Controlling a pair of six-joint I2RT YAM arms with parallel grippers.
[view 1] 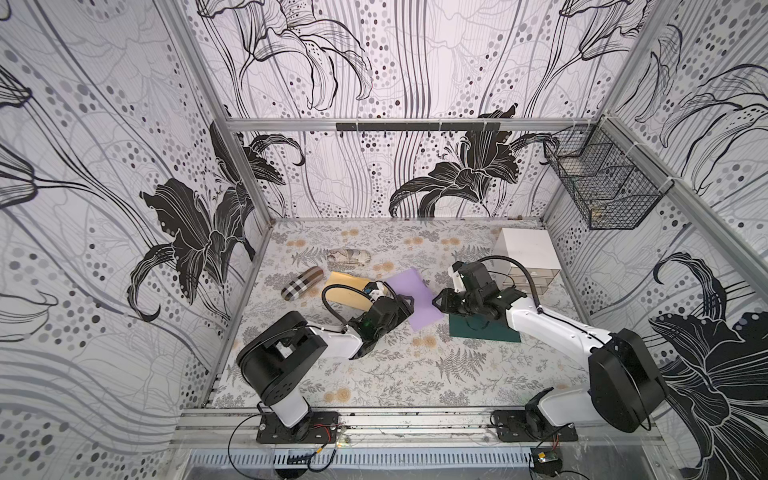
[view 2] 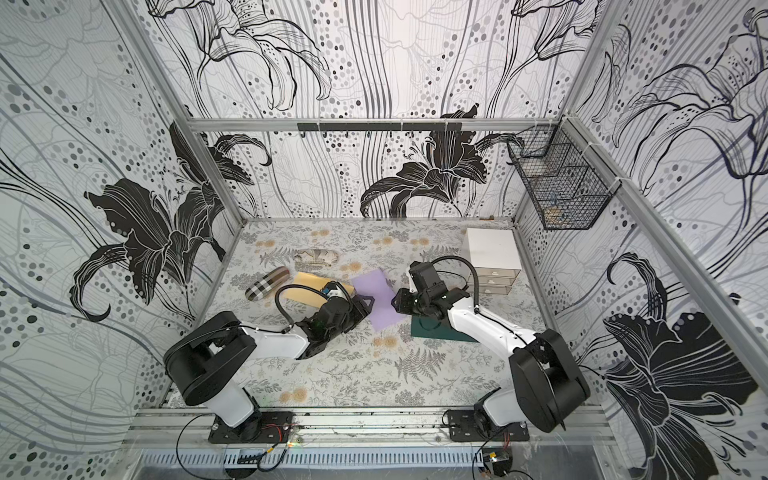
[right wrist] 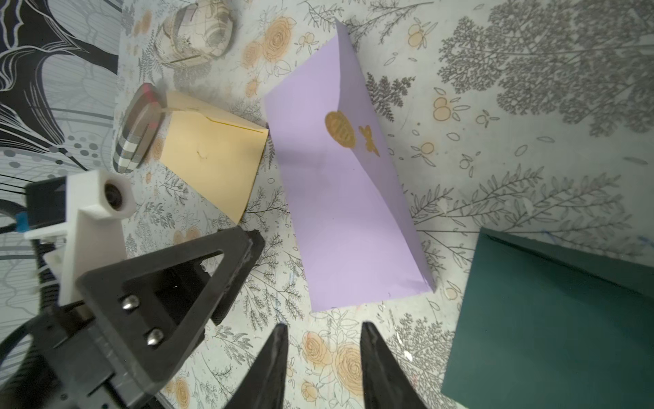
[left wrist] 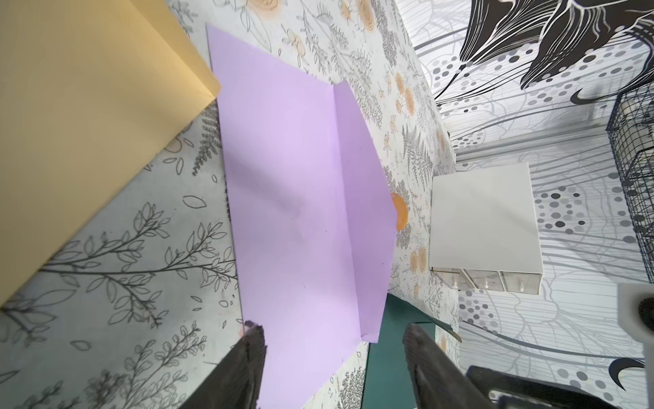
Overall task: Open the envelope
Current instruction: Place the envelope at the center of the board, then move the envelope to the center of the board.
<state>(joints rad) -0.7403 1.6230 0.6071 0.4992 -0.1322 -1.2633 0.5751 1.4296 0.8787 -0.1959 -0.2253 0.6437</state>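
The purple envelope (view 1: pixel 420 307) is lying near the middle of the floral counter (view 1: pixel 374 374), between the two arms. A yellow envelope (view 1: pixel 347 286) is sitting just beside it, and a dark green envelope (view 1: pixel 473 332) is lying near its other side. Its flap (left wrist: pixel 364 198) appears to be standing up off the body along the fold, and a gold seal (right wrist: pixel 339 129) is showing at the flap's tip. How far the flap is tilting is hard to judge.

The left tool (left wrist: pixel 332 327) is standing open. Its fingers are spreading to either side of the envelope's near corner and gripping nothing. Whether one fingertip is touching the paper's edge cannot be made out.

The right tool (right wrist: pixel 323 325) is hovering just short of the envelope's end. Its jaws are partly apart, with only counter showing between them.

In both top views the left wrist is covering one edge of the purple envelope and part of the yellow one. The right arm is hiding a corner of the green one, and neither tool's fingertips are showing clearly from above. A plaid case (view 1: pixel 302 282) is resting against the yellow envelope's far end.
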